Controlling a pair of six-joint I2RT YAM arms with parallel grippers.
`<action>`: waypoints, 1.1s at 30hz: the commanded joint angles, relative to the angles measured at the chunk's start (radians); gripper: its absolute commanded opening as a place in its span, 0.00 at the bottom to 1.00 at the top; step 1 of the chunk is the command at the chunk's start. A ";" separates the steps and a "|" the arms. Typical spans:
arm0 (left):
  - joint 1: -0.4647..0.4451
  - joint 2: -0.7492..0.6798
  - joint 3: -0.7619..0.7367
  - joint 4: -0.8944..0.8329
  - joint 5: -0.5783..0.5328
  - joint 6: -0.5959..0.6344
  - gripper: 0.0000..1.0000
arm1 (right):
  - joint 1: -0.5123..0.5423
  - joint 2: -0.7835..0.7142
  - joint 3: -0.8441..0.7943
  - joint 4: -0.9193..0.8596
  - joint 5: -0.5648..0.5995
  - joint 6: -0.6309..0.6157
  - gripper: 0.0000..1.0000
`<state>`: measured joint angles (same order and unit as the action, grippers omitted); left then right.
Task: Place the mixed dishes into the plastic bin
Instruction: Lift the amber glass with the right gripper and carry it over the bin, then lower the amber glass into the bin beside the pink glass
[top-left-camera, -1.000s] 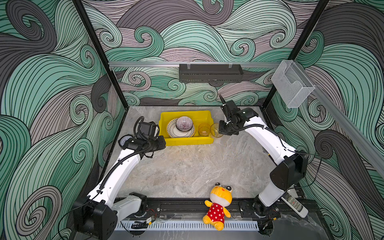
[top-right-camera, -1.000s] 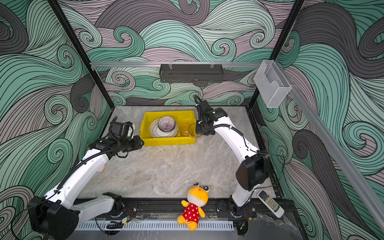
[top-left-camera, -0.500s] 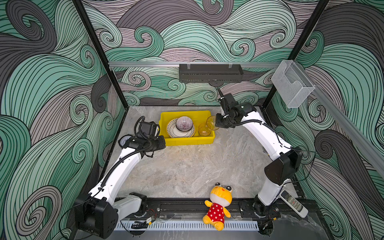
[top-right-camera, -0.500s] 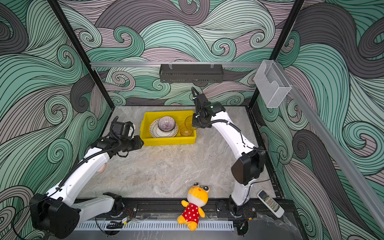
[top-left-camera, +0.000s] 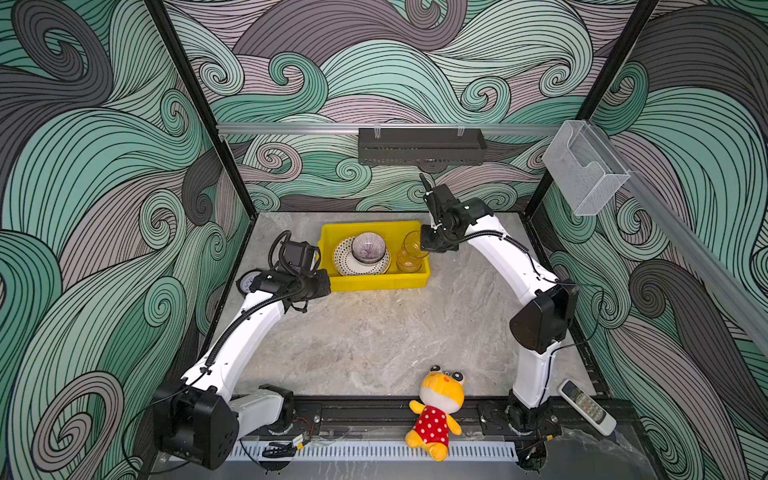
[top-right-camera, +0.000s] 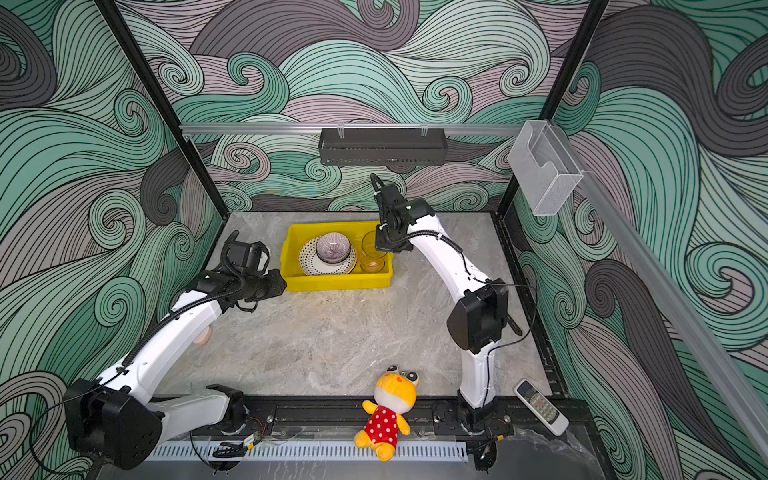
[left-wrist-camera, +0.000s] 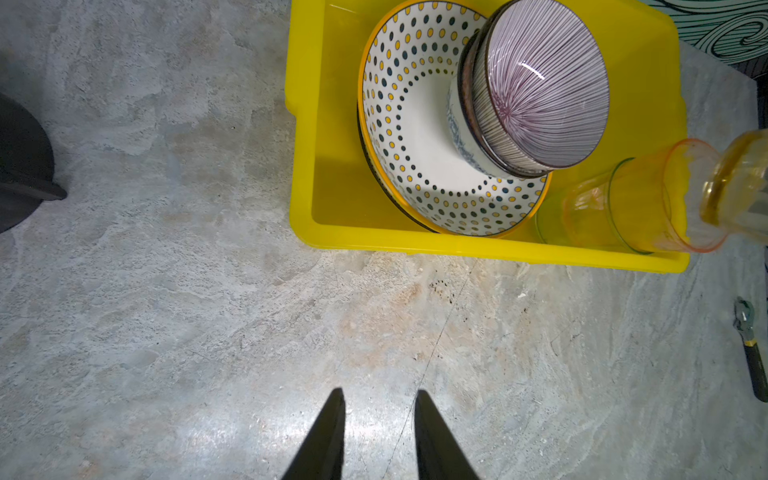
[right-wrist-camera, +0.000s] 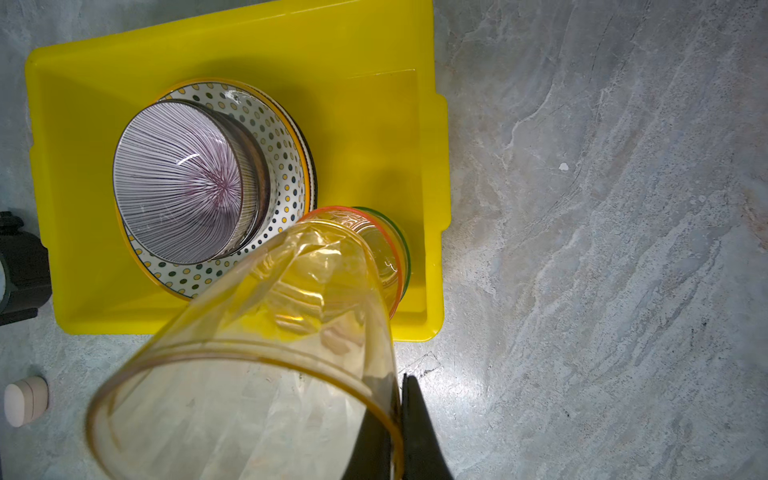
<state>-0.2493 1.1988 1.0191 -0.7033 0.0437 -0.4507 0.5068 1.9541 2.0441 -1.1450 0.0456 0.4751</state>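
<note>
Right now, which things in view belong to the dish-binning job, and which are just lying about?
Job: yellow bin, dotted plate, lilac bowl, nested cups in the bin, amber cup pinched by the right gripper.
Lying about: plush toy, clock, remote control, clear wall box, dark tray.

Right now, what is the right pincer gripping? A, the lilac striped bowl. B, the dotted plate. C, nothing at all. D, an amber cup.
D: the right pincer is shut on the rim of the amber cup, held tilted above the yellow bin, while the lilac bowl and dotted plate sit inside it.
</note>
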 joint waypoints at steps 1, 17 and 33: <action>0.010 0.008 0.050 -0.008 -0.023 0.021 0.32 | 0.007 0.031 0.053 -0.041 0.010 -0.016 0.00; 0.018 0.033 0.055 -0.007 -0.028 0.027 0.32 | 0.020 0.125 0.149 -0.133 0.026 -0.048 0.00; 0.021 0.049 0.055 -0.016 -0.018 0.021 0.32 | 0.021 0.193 0.188 -0.170 0.038 -0.065 0.00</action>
<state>-0.2363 1.2476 1.0336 -0.7033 0.0299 -0.4339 0.5236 2.1403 2.2135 -1.2758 0.0700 0.4213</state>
